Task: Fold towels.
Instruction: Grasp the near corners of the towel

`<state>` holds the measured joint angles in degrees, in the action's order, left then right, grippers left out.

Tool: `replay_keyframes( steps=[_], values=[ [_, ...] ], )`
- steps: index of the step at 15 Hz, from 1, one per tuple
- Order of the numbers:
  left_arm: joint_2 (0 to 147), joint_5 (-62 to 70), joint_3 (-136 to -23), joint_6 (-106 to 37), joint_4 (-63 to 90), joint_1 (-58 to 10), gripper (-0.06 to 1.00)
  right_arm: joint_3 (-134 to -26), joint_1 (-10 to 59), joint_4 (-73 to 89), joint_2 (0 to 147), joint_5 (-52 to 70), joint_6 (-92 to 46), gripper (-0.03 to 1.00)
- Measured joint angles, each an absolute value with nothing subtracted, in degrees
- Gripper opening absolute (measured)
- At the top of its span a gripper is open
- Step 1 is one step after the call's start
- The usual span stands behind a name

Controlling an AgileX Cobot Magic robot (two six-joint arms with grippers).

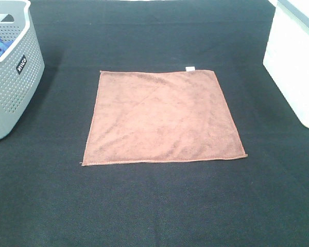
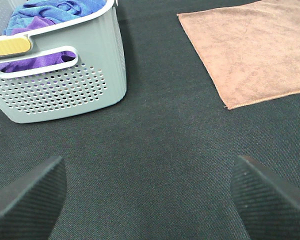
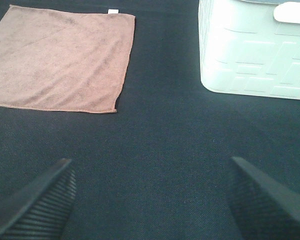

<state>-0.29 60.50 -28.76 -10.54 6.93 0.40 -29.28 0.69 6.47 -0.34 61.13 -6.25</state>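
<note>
A reddish-brown square towel (image 1: pixel 162 118) lies flat and unfolded in the middle of the black table, with a small white tag (image 1: pixel 189 68) on its far edge. It also shows in the left wrist view (image 2: pixel 250 50) and in the right wrist view (image 3: pixel 60 60). Neither arm shows in the exterior high view. My left gripper (image 2: pixel 147 200) is open and empty, over bare table near the towel's front left corner. My right gripper (image 3: pixel 150 200) is open and empty, over bare table off the towel's front right corner.
A grey perforated basket (image 1: pixel 10 77) stands at the left edge and holds blue and purple cloths (image 2: pixel 50 15). A white bin (image 1: pixel 296 62) stands at the right edge. The black table cover (image 1: pixel 154 206) stretches in front of the towel.
</note>
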Motion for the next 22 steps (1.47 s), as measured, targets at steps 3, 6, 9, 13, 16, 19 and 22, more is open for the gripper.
replay_keyframes(
  steps=[3, 6, 9, 13, 16, 19, 22],
  values=[
    [-0.3, 60.5, -28.8, -10.5, 6.9, 0.4, 0.85, -29.3, 0.7, 6.5, -0.3, 61.1, -6.2, 0.78],
    [-0.3, 60.5, -28.8, -10.5, 6.9, 0.4, 0.85, -29.3, 0.7, 6.5, -0.3, 61.1, -6.2, 0.78],
    [-0.3, 60.5, -28.8, -10.5, 6.9, 0.4, 0.85, -29.3, 0.7, 6.5, -0.3, 61.1, -6.2, 0.78],
    [-0.3, 60.5, -28.8, -10.5, 6.9, 0.4, 0.85, -29.3, 0.7, 6.5, -0.3, 61.1, -6.2, 0.78],
    [-0.3, 60.5, -28.8, -10.5, 6.6, 0.4, 0.85, -29.3, 0.7, 6.5, -0.3, 61.1, -6.2, 0.78],
    [-0.3, 60.5, -28.8, -10.5, 6.4, 0.4, 0.85, -29.3, 0.7, 6.5, -0.3, 61.1, -6.2, 0.78],
    [-0.3, 60.5, -28.8, -10.5, 6.4, 0.4, 0.85, -29.3, 0.7, 6.5, -0.3, 61.1, -6.2, 0.78]
  ],
)
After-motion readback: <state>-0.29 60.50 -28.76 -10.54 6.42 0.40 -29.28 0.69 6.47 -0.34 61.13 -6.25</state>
